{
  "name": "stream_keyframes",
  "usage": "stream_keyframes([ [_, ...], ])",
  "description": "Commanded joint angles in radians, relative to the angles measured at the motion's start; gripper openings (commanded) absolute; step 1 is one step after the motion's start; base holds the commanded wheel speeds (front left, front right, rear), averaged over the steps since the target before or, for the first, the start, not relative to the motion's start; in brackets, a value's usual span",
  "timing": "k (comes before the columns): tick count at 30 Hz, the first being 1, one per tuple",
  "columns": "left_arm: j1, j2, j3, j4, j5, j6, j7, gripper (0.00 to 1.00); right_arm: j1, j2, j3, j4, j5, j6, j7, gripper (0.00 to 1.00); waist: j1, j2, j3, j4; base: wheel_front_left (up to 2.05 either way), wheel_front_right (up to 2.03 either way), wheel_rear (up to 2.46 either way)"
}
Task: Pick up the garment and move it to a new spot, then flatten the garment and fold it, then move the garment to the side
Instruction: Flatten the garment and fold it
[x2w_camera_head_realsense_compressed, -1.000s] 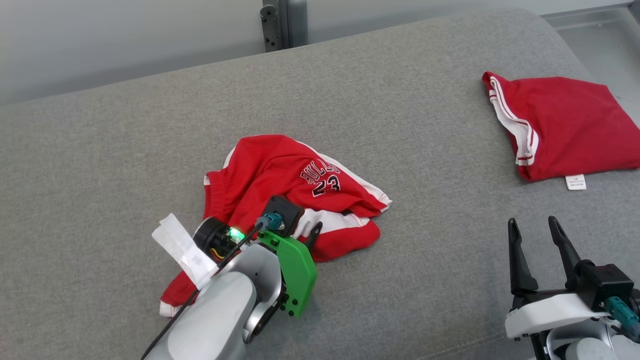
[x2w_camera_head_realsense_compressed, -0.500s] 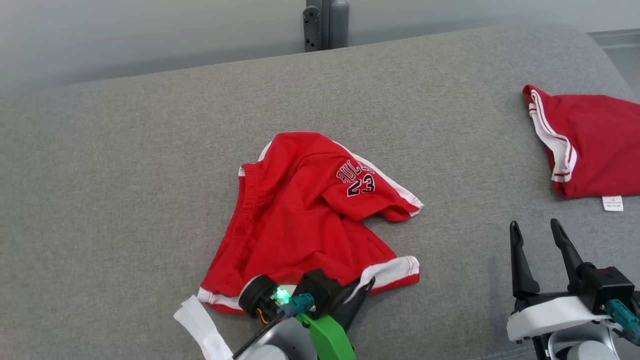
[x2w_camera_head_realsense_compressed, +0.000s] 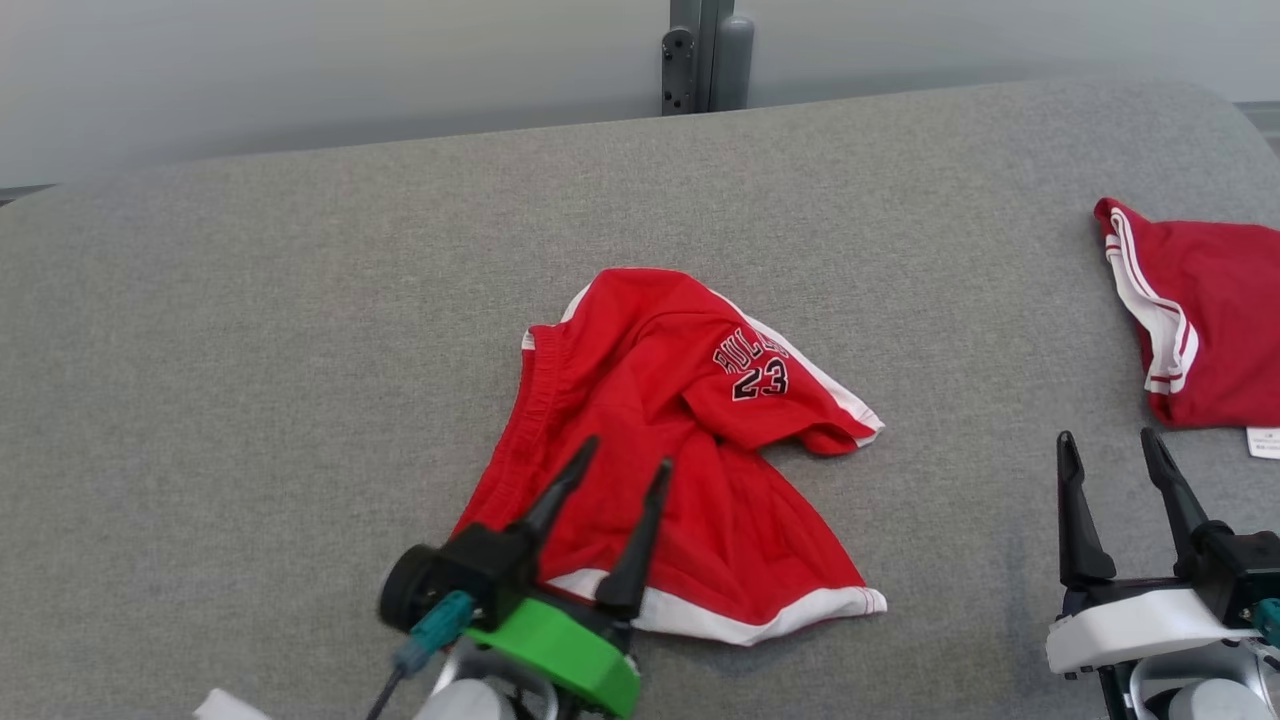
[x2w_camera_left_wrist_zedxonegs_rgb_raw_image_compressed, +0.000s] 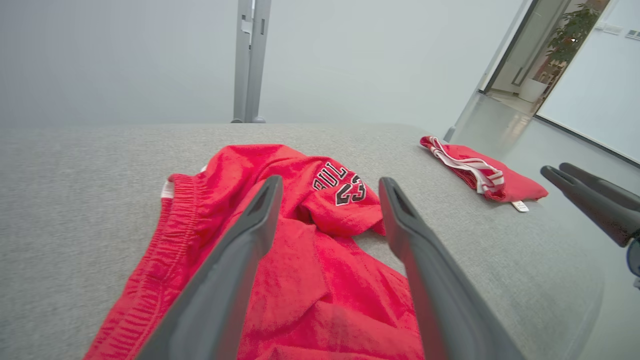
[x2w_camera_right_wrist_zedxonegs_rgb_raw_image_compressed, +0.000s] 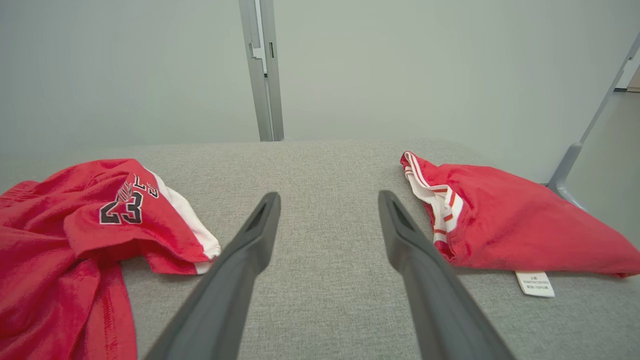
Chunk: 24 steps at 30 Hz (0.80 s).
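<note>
Red basketball shorts (x2w_camera_head_realsense_compressed: 690, 450) with white trim and a "23" print lie crumpled in the middle of the grey cushion (x2w_camera_head_realsense_compressed: 300, 330); one leg is folded over the other. They also show in the left wrist view (x2w_camera_left_wrist_zedxonegs_rgb_raw_image_compressed: 300, 260) and the right wrist view (x2w_camera_right_wrist_zedxonegs_rgb_raw_image_compressed: 75, 235). My left gripper (x2w_camera_head_realsense_compressed: 628, 452) is open, its fingers hovering over the near half of the shorts, holding nothing (x2w_camera_left_wrist_zedxonegs_rgb_raw_image_compressed: 330, 185). My right gripper (x2w_camera_head_realsense_compressed: 1110, 438) stands open over bare cushion at the lower right, well apart from the shorts (x2w_camera_right_wrist_zedxonegs_rgb_raw_image_compressed: 327, 197).
A second red garment (x2w_camera_head_realsense_compressed: 1210, 320) with white stripes and a white label lies folded at the cushion's right edge (x2w_camera_right_wrist_zedxonegs_rgb_raw_image_compressed: 500, 225). A grey metal post (x2w_camera_head_realsense_compressed: 708, 55) stands behind the cushion. A pale wall runs along the back.
The camera has shifted, sliding the scene rightward. My left gripper let go of the shorts' near hem, turned fingers-up and opened. The shorts now lie more spread out. The right gripper has stayed put.
</note>
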Motion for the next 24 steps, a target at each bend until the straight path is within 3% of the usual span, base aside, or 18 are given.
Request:
stream_keyframes([
  [1, 0.044, 0.028, 0.040, -0.027, 0.000, 0.038, -0.016, 1.00, 0.013, -0.003, -0.009, -0.011, 0.004, -0.001, -0.003, 1.00, 0.0000, 0.0000, -0.026, 0.018, 0.00, 0.00, 0.00],
  [6, 0.179, 0.094, 0.183, -0.087, -0.001, 0.149, -0.041, 1.00, 0.030, -0.002, -0.028, -0.036, 0.012, -0.001, -0.003, 1.00, 0.0000, 0.0000, -0.072, 0.049, 0.00, 0.00, 0.00],
  [10, 0.266, 0.108, 0.277, -0.110, 0.003, 0.170, -0.045, 1.00, 0.052, -0.004, -0.031, -0.037, 0.006, -0.001, -0.003, 1.00, 0.0000, 0.0000, -0.106, 0.084, 0.00, 0.00, 0.00],
  [18, 0.354, 0.077, 0.431, -0.051, 0.059, 0.095, -0.046, 1.00, 0.082, -0.006, 0.022, -0.037, -0.015, -0.001, -0.003, 1.00, 0.0000, 0.0000, -0.145, 0.134, 0.00, 0.00, 0.00],
  [24, 0.359, 0.031, 0.528, -0.025, 0.117, -0.017, -0.046, 1.00, 0.096, 0.006, 0.062, -0.028, -0.007, -0.001, -0.003, 1.00, 0.0000, 0.0000, -0.154, 0.149, 0.00, 0.00, 0.00],
])
